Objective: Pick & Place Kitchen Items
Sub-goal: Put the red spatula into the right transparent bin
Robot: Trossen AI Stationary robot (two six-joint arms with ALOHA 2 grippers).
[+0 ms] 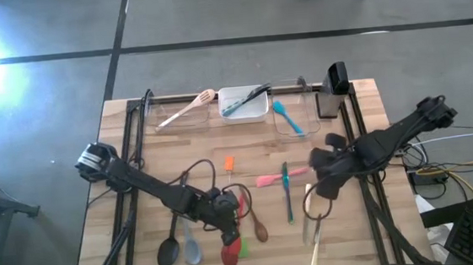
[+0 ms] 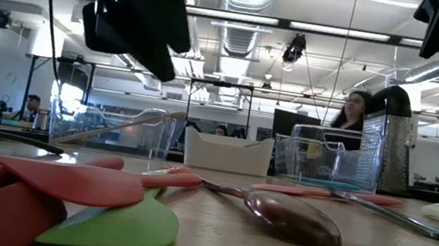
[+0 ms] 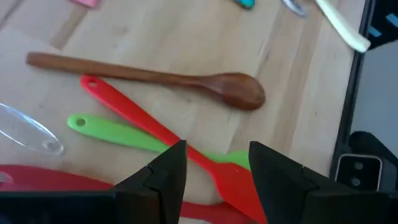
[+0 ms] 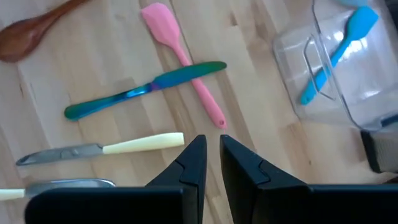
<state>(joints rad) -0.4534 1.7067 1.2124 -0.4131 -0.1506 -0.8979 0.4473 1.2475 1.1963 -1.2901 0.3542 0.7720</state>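
Two grippers above the desk (image 1: pixel 370 223): left gripper (image 3: pixel 214 168), fingers parted and empty, over one red spatula (image 3: pixel 155 134) crossing one green spatula (image 3: pixel 115 132) beside one wooden spoon (image 3: pixel 186 81); right gripper (image 4: pixel 212 158), fingers nearly closed and empty, near one pink spatula (image 4: pixel 180 53).

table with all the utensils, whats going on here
A two-armed robot is sorting kitchen utensils into tubs along the table's far edge. The left gripper hovers open over a red spatula that crosses a green spatula, next to a brown wooden spoon; it holds nothing. The right gripper is nearly shut and empty, near a pink spatula and a blue-green knife. A blue spatula already lies in a clear tub.
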